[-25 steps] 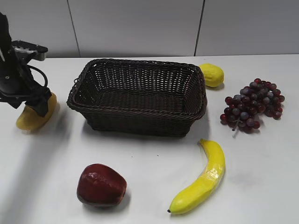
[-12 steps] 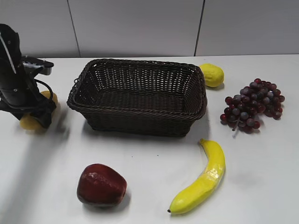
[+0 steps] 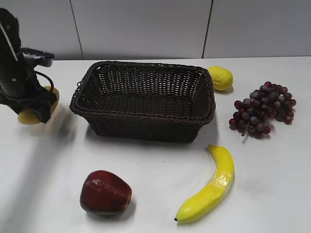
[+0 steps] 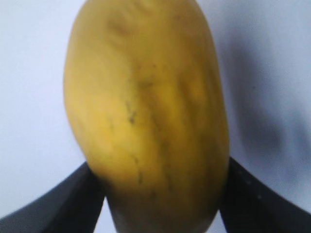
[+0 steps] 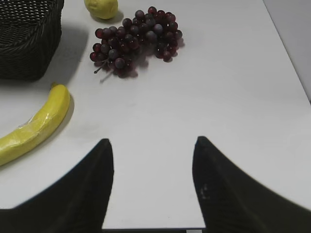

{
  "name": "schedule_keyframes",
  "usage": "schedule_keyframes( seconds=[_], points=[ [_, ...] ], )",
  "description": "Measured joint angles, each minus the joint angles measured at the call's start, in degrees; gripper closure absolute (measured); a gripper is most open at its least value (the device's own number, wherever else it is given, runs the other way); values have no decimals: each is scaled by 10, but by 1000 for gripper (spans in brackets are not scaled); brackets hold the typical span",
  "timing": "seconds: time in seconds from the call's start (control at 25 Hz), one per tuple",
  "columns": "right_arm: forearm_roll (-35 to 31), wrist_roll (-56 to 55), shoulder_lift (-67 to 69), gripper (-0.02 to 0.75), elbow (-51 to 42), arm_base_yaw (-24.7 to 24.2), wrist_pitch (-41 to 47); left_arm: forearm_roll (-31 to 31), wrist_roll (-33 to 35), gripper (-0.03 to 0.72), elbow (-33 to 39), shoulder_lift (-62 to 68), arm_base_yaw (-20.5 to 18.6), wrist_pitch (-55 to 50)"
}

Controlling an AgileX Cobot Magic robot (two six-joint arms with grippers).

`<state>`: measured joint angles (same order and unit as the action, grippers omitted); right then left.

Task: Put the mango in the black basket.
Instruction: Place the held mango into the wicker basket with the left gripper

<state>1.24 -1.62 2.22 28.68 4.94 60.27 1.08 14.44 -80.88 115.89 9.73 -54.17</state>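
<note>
My left gripper is shut on the yellow-orange mango and holds it above the table at the far left, left of the black basket. In the left wrist view the mango fills the frame between the two black fingers. The basket is dark woven wicker and holds nothing. My right gripper is open and empty over bare table near the front right; it does not show in the exterior view.
A dark red apple and a banana lie in front of the basket. A lemon and purple grapes lie to its right; the right wrist view shows the banana, grapes and lemon.
My left gripper has lifted the mango off the table and raised it; the mango now hangs clear of the surface. The other objects have not moved.
</note>
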Motion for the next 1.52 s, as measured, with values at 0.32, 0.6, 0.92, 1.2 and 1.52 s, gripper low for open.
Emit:
schedule_keyframes(
  seconds=[0.32, 0.6, 0.92, 1.2, 1.52],
  points=[
    [0, 0, 0, 330, 0, 0, 0, -11, 0, 168, -197, -22, 19, -79],
    [0, 0, 0, 330, 0, 0, 0, -14, 0, 169, -296, -22, 133, -78],
    [0, 0, 0, 330, 0, 0, 0, -11, 0, 169, -298, 14, 227, -82],
    [0, 0, 0, 330, 0, 0, 0, -11, 0, 169, -298, 61, 246, -86],
    [0, 0, 0, 330, 0, 0, 0, -11, 0, 170, -298, 105, 246, -94]
  ],
)
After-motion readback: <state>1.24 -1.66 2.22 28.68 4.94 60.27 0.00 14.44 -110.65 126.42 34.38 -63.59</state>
